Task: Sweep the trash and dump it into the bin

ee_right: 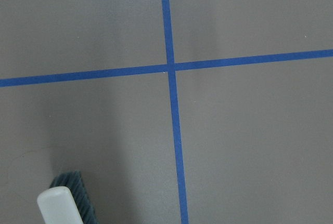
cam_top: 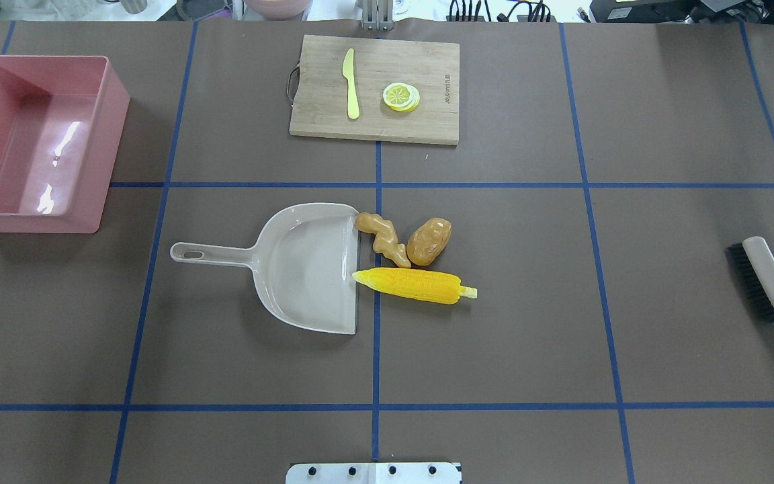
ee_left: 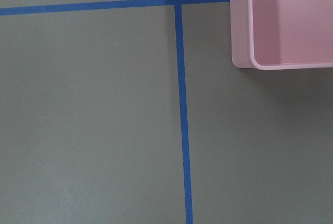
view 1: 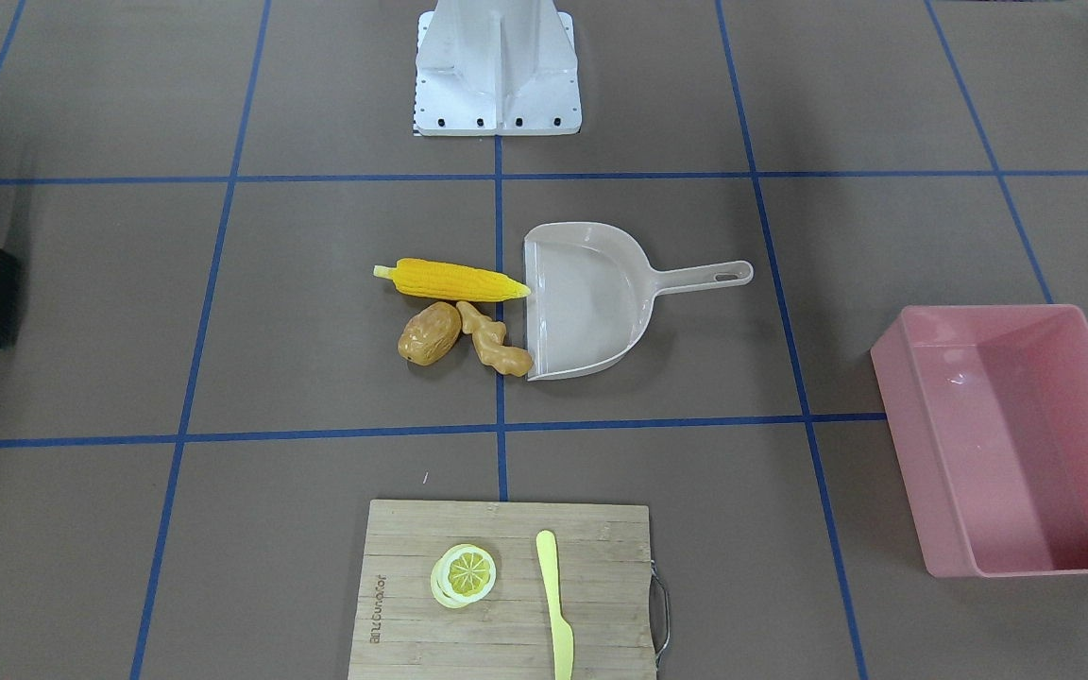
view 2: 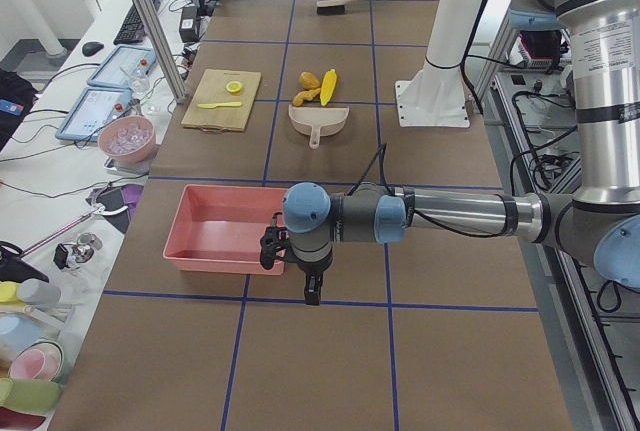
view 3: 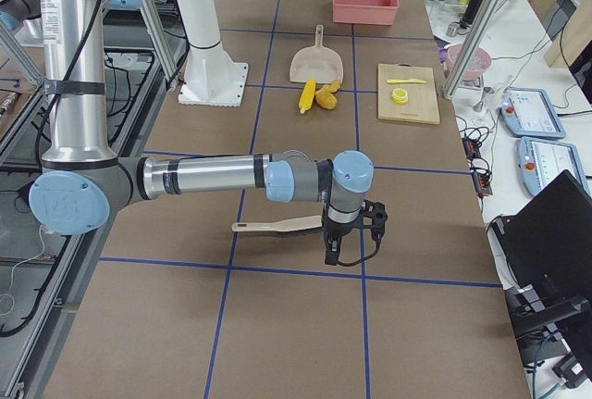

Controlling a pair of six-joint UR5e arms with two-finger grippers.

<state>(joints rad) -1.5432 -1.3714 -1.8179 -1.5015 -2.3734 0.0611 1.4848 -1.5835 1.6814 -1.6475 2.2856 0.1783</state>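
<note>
Overhead view, left to right.

- Bin (cam_top: 111,154): pink rectangular tub with tall walls and a glossy inside that shows glare. It sits at the far-left of the table (cam_top: 662,202).
- Left gripper (view 2: 313,296): hangs just beside the bin's near corner, pointing down. It shows only in the side view, and the claw is released.
- Dustpan (cam_top: 306,269): beige and flat on the table. Its handle points toward the bin's side and its open lip faces the trash. It lies between the trash and the bin.
- Trash: 3 toy foods clustered at the table's centre, at the lip.
  - Ginger root (cam_top: 383,239): knobbly, tan, 1 end touching the lip.
  - Potato (cam_top: 428,240): brown, oval, against the ginger root.
  - Corn cob (cam_top: 414,285): long, yellow, its pointed tip on the lip.
- Cutting board (cam_top: 420,60): wooden, at the far edge, well apart from the trash. It carries a pale yellow knife (cam_top: 351,84) and a lemon slice (cam_top: 401,96).
- Brush (cam_top: 773,282): beige handle and dark bristles, at the far right.
- Right gripper (view 3: 331,255): hangs beside the brush. Claw state: released.
</note>
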